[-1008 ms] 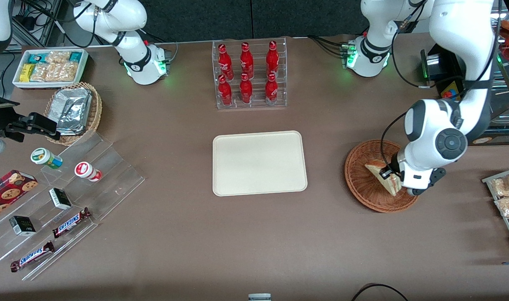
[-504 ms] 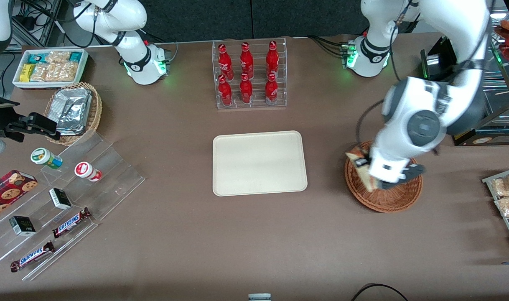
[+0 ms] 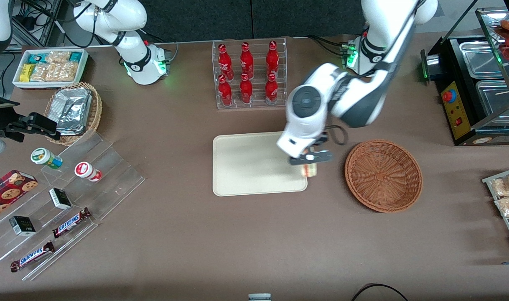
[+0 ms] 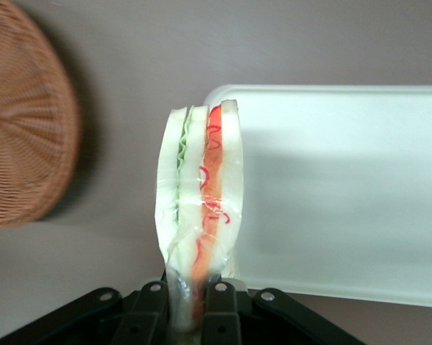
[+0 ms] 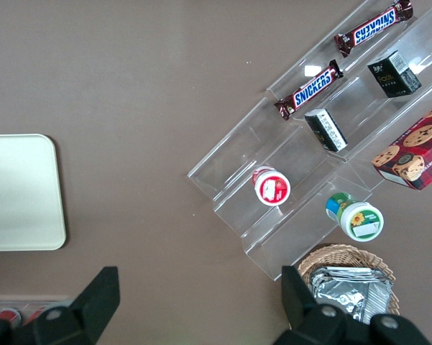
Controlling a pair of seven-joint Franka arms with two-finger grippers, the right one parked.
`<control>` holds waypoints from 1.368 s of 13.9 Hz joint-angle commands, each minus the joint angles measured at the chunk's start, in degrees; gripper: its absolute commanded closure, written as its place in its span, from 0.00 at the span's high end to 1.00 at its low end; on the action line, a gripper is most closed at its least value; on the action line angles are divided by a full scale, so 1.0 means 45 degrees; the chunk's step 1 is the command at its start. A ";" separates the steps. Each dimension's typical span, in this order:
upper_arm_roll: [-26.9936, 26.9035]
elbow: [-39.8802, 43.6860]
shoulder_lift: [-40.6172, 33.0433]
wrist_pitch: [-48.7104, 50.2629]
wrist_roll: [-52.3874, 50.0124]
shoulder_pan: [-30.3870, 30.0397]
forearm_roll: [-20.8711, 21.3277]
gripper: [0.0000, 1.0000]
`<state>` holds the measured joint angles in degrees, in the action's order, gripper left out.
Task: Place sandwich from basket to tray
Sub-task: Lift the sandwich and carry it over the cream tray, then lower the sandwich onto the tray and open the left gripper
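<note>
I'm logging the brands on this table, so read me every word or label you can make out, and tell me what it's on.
"SNICKERS": on both chocolate bars on the clear stepped stand.
Red bottles, dark small boxes, cookie box, lidded cups: print too small to read.
The gripper, above the tray's edge, holds the sandwich: no text.

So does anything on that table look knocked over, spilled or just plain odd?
Nothing stands out. The gripper holds the sandwich in the air, over the tray edge nearest the basket, which has nothing in it. The wrapper looks intact, with no spills.
</note>
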<state>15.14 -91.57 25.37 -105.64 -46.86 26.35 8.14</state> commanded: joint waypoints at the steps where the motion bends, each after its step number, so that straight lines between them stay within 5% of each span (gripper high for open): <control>1: -0.0103 0.1927 0.1877 0.0194 -0.1048 0.1152 0.0417 0.00; 15: -0.0201 0.2303 0.4206 -0.3223 -0.2049 0.2563 0.1121 0.00; 16: -0.0201 0.2322 0.4265 -0.3244 -0.2049 0.2563 0.1121 0.10; 17: -0.0201 0.2322 0.4246 -0.3244 -0.2010 0.2563 0.1121 0.47; 18: -0.0201 0.2361 0.4188 -0.3128 -0.1894 0.2544 0.1121 0.96; 19: -0.0201 0.2380 0.4071 -0.3030 -0.1950 0.2544 0.1121 1.00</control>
<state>14.85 -82.79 43.76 -120.28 -54.80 36.96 12.09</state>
